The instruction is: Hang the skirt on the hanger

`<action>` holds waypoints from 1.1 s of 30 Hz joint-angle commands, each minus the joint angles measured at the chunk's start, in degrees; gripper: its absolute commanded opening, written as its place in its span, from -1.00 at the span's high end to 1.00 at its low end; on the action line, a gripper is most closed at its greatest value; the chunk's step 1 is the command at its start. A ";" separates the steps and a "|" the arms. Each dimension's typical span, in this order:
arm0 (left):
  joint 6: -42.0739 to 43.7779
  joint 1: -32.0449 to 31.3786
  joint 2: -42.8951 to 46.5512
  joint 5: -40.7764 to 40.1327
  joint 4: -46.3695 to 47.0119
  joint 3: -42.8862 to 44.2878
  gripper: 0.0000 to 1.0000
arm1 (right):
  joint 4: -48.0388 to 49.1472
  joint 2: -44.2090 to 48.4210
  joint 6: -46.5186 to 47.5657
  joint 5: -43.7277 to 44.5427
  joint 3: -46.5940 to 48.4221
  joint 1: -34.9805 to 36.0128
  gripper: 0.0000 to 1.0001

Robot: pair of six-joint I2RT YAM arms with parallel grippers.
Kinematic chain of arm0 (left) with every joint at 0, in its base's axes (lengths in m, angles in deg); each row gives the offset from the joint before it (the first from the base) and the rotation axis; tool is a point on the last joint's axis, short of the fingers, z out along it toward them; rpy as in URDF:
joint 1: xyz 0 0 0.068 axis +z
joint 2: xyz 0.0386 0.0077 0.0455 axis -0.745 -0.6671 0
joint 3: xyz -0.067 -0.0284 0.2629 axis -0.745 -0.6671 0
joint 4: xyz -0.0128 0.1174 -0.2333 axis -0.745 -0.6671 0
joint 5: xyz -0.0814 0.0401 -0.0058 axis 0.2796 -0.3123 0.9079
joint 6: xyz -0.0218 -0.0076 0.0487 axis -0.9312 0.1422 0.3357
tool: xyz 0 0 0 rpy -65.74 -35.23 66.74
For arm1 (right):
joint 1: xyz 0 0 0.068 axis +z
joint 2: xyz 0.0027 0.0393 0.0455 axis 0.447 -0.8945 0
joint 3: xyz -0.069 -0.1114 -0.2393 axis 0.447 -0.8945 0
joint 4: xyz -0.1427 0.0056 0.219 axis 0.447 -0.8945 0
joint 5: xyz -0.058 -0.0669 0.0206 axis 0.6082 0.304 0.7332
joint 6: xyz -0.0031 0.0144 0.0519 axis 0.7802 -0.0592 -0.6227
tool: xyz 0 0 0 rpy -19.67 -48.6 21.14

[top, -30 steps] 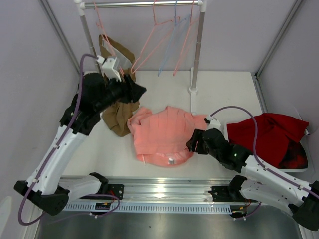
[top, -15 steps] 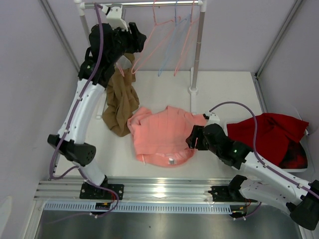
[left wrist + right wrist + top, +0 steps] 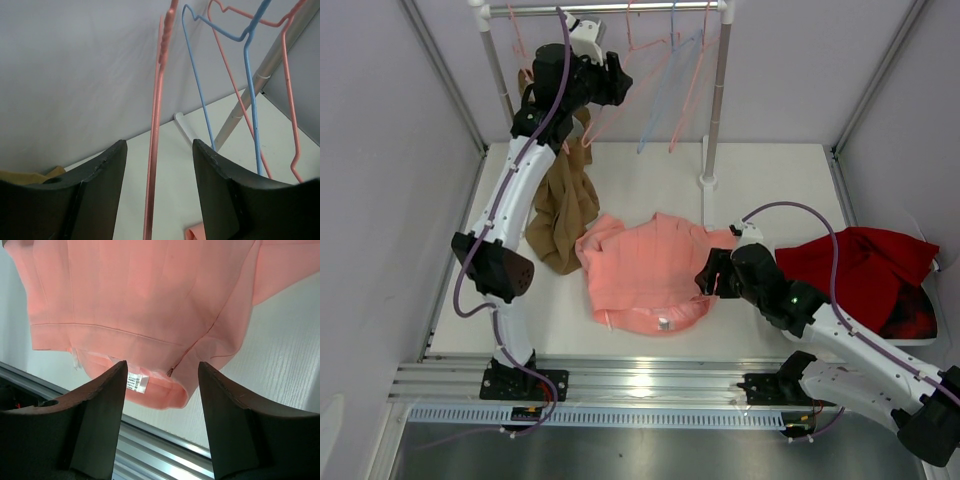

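The white bench (image 3: 650, 180) carries the salmon-pink flared fabric skirt (image 3: 645, 270), which lies flat near its centre. A dark red cloth (image 3: 865, 275) lies well to the skirt's right. A brown garment (image 3: 565, 200) drapes down at the skirt's left. From the metal rail (image 3: 610, 8) hang the thin pink wire hanger (image 3: 155, 115) and a pale blue wire hanger (image 3: 252, 100). My left pincer (image 3: 159, 147), up at the rail, stands wide, the pink wire between its fingers and touching neither. My right pincer (image 3: 162, 370), equally wide, hovers over the skirt's right edge; I cannot tell whether it touches. A small white label (image 3: 136, 382) shows at the skirt's near edge.
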State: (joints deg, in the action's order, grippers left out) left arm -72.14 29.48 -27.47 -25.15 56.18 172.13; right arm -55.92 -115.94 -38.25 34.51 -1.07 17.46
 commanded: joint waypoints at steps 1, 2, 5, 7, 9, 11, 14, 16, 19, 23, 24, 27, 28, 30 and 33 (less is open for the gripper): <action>1.55 0.22 -0.14 3.83 5.07 3.23 -0.21 | 1.53 0.84 1.65 -1.07 1.76 -0.33 -0.27; 1.46 0.31 -0.49 3.74 5.69 3.14 -0.21 | 1.27 1.01 2.26 -1.16 1.76 -0.33 -0.27; 1.11 0.31 -1.28 4.09 6.22 3.14 -0.21 | -0.05 1.80 3.23 -2.30 1.85 -0.59 -0.27; 0.59 0.31 -2.08 4.01 6.75 3.23 -0.20 | -0.75 2.68 3.67 -3.35 1.59 -0.59 -0.25; 0.14 0.22 -2.69 4.27 7.53 3.32 -0.18 | -1.63 3.47 3.68 -4.50 1.23 -0.77 -0.25; -0.21 0.22 -3.04 4.27 7.98 3.23 -0.18 | -2.68 5.22 3.50 -6.33 0.19 -0.77 -0.23; -0.39 0.04 -3.75 4.18 8.77 3.32 -0.17 | -4.44 6.99 3.15 -7.75 -0.70 -0.77 -0.22; -0.56 -0.04 -4.10 4.01 9.29 3.32 -0.15 | -4.80 8.22 3.15 -8.72 -1.14 -0.77 -0.22; -0.56 -0.22 -4.45 3.22 9.91 3.58 -0.10 | -5.68 8.57 3.67 -10.04 -0.97 -0.77 -0.21; -0.39 -0.40 -4.54 2.07 10.61 3.58 0.04 | -5.59 8.22 4.02 -10.21 -1.05 -0.68 -0.21; -0.30 -0.40 -4.45 2.07 10.53 3.67 0.10 | -5.59 8.31 4.03 -10.21 -1.05 -0.77 -0.21; -0.21 -0.48 -4.28 1.90 10.70 3.67 0.17 | -5.59 8.57 4.55 -10.21 -1.58 -0.77 -0.21; -0.04 -0.48 -4.28 1.90 10.70 3.67 0.17 | -5.50 8.84 4.73 -10.13 -1.75 -0.85 -0.22; 0.14 -0.48 -4.54 1.90 10.62 3.84 0.18 | -5.42 9.01 4.99 -10.21 -2.28 -1.03 -0.22; 0.32 -0.57 -4.98 1.90 10.53 4.90 0.24 | -5.42 8.93 5.26 -10.21 -2.28 -1.38 -0.22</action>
State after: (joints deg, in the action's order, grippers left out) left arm -72.21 29.22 -32.24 -23.07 64.37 173.36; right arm -61.40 -107.77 -34.60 24.70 -3.38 16.49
